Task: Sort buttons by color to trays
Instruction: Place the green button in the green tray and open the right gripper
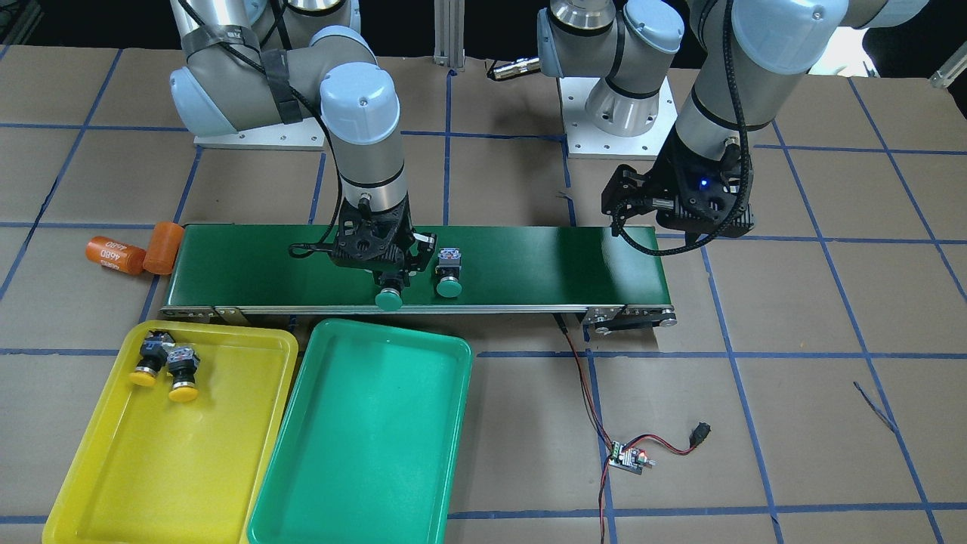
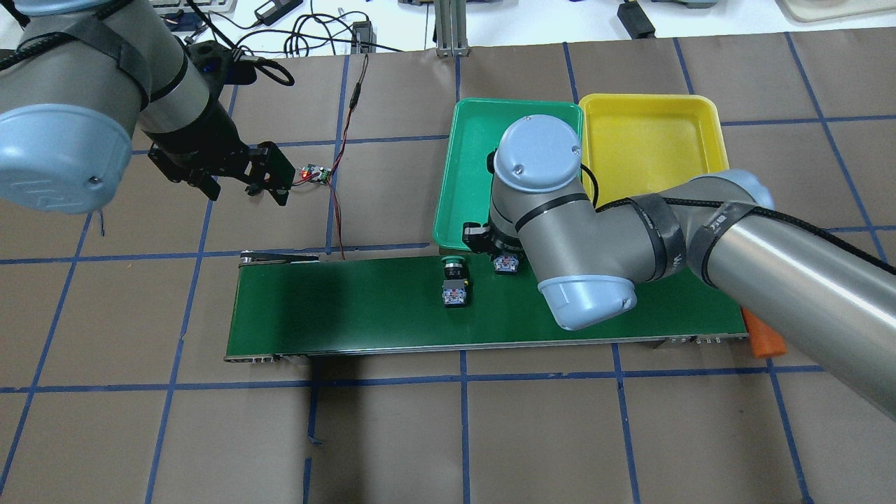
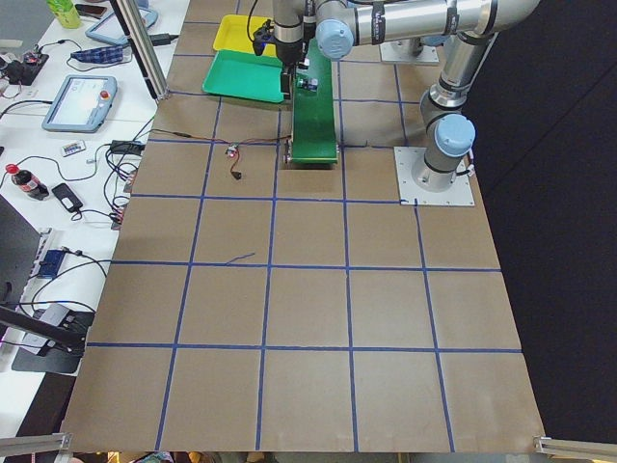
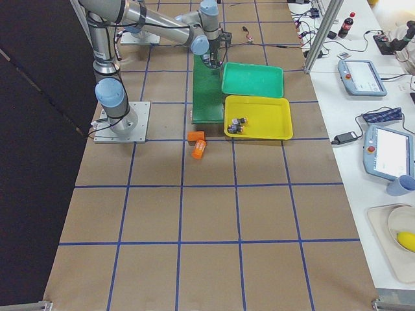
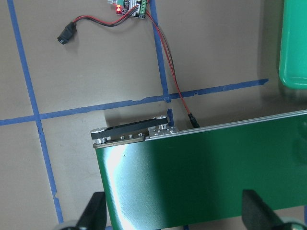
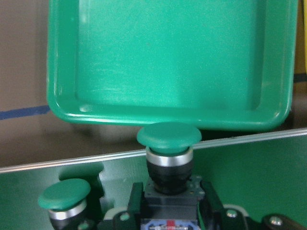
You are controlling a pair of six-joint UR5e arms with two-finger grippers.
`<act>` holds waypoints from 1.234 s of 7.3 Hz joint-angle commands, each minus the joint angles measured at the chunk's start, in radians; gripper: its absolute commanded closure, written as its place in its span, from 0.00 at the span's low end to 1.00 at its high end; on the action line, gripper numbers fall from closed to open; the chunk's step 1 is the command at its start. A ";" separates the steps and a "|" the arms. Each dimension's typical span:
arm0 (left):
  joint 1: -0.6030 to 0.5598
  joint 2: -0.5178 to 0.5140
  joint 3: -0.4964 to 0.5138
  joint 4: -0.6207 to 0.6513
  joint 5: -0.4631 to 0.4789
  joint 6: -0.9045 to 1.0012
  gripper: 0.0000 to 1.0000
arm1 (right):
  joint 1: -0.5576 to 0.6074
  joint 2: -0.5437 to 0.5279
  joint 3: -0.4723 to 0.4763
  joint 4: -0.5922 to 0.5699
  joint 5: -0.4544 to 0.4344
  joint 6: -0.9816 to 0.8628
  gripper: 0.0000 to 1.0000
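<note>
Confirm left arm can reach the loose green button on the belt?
Probably yes: bare belt lies between the left gripper and the loose green button, though the right gripper sits close beside it.

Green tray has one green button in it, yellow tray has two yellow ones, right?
No, the green tray holds none; one green button is on the belt, the other held above it by the right gripper. The front-facing view shows it. The yellow tray does hold two.

green tray (image 6: 168, 57): smooth, glossy plastic
conveyor belt (image 5: 216, 177): shiny green surface, metal end bracket
green button (image 6: 169, 135): matt cap, shiny metal ring
table (image 1: 801, 302): matt brown paper
</note>
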 commanded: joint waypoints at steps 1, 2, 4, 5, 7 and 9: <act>0.000 0.001 -0.001 0.003 0.001 0.001 0.00 | -0.092 0.053 -0.192 0.117 0.001 -0.127 0.63; 0.000 0.001 -0.001 0.003 0.005 0.003 0.00 | -0.140 0.116 -0.250 0.120 0.004 -0.193 0.52; 0.000 0.001 -0.001 0.003 0.005 0.003 0.00 | -0.173 0.138 -0.252 0.128 0.008 -0.213 0.20; -0.002 0.001 -0.001 0.002 0.005 0.003 0.00 | -0.173 0.136 -0.253 0.140 0.008 -0.213 0.16; -0.002 0.000 -0.003 0.002 0.002 -0.002 0.00 | -0.174 0.127 -0.253 0.157 0.008 -0.213 0.13; -0.002 0.000 -0.003 0.002 0.001 -0.003 0.00 | -0.164 0.100 -0.252 0.195 0.010 -0.204 0.09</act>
